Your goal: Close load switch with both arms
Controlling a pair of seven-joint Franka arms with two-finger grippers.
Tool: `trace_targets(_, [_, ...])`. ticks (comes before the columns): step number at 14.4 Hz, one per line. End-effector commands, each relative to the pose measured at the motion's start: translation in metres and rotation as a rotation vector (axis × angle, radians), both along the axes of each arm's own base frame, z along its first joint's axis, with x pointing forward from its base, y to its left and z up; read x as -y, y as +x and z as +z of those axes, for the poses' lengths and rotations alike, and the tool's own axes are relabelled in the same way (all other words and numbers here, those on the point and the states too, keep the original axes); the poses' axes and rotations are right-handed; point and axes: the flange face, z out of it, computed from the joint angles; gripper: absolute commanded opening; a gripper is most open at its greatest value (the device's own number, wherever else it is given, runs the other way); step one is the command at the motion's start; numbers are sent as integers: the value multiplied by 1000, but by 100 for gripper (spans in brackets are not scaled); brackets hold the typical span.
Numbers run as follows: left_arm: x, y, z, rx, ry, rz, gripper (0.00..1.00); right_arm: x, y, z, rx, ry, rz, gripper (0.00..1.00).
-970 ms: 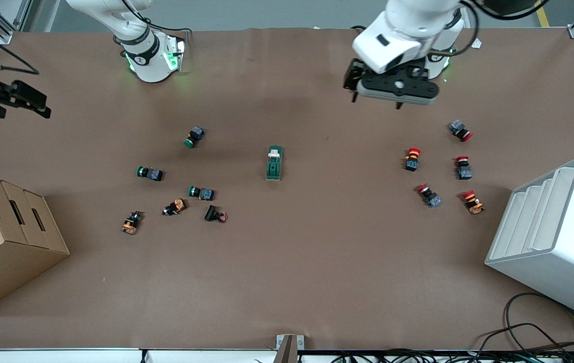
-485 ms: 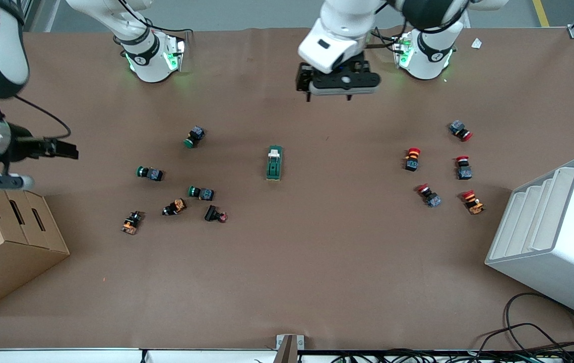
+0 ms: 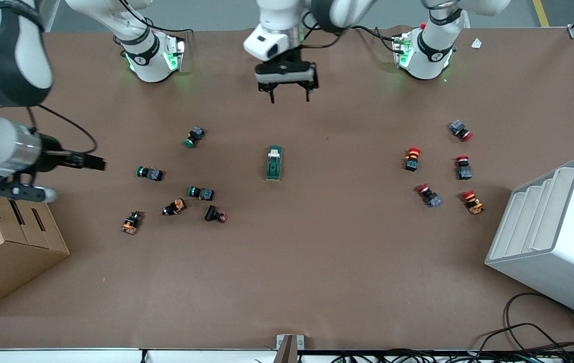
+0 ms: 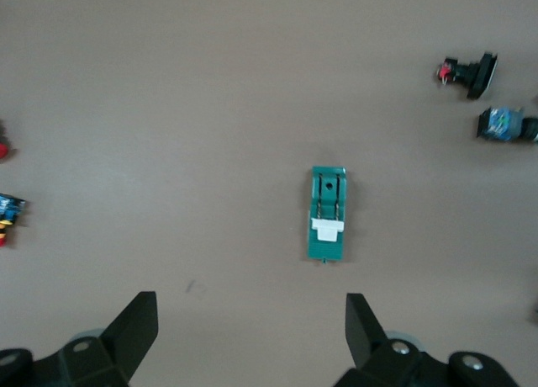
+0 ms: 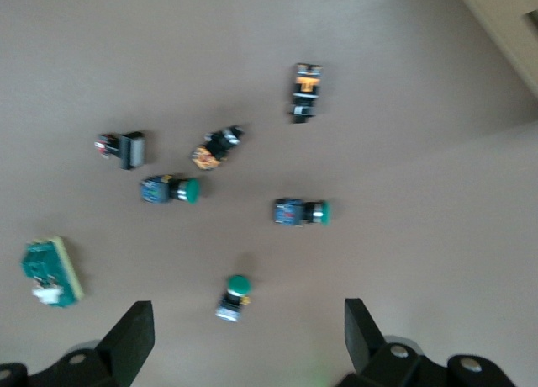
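Observation:
The load switch (image 3: 274, 163) is a dark green oblong block with a cream lever piece at its end nearer the arm bases. It lies flat mid-table. My left gripper (image 3: 290, 98) hangs open and empty over bare table between the switch and the bases. In the left wrist view the switch (image 4: 328, 213) lies ahead of my open left gripper (image 4: 250, 321). My right gripper (image 3: 96, 163) is open and empty in the air at the right arm's end, beside the green push buttons. In the right wrist view the switch (image 5: 50, 273) shows off to one side of my right gripper (image 5: 248, 330).
Green and orange push buttons (image 3: 149, 173) lie scattered toward the right arm's end, and red ones (image 3: 411, 159) toward the left arm's end. A cardboard box (image 3: 9, 242) stands at the right arm's end. A white rack (image 3: 554, 237) stands at the left arm's end.
My left gripper has swung from the left arm's end toward the table's middle, and is still moving over the table toward the switch. My right arm has come in from the table's edge toward the green push buttons.

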Motion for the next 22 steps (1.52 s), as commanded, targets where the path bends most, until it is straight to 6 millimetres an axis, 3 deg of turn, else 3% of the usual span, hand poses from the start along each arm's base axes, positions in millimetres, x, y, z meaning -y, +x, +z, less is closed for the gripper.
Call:
trace_targets(1, [30,-29,-64,117,18,0,98,-72,1,-44,-12,-18,-55,100])
trace_targets(5, [51,-51,-134,340,-71,85,99,-163,-5,-92,-1,-45,-151,100])
trace_targets(6, [49,-53,-161,400,-87,79,99,-180,-11,-103,-13,-30,-186,100])
trace_targets(8, [51,-62,-199,493,-139,41,99,-191,-20,-134,-34,34,-244,100])
trace_targets(10, [50,-64,-226,556,-148,-18,99,-206,-30,-151,-36,53,-296,100])
trace_targets(13, [45,-69,-246,621,-127,-48,99,-234,-49,-169,-34,25,-382,100])
trace_targets(15, [40,-76,-259,665,-132,-40,99,-261,-62,-194,-54,-12,-437,100])
trace_targets(17, [37,-79,-277,719,-178,-16,99,-289,-75,-207,-44,-26,-494,100])
trace_targets(19, [32,-79,-299,774,-188,-41,99,-302,-84,-211,-36,-24,-492,100])
trace_targets(22, [26,-76,-314,796,-168,-63,99,-314,-94,-222,-35,-15,-513,100])
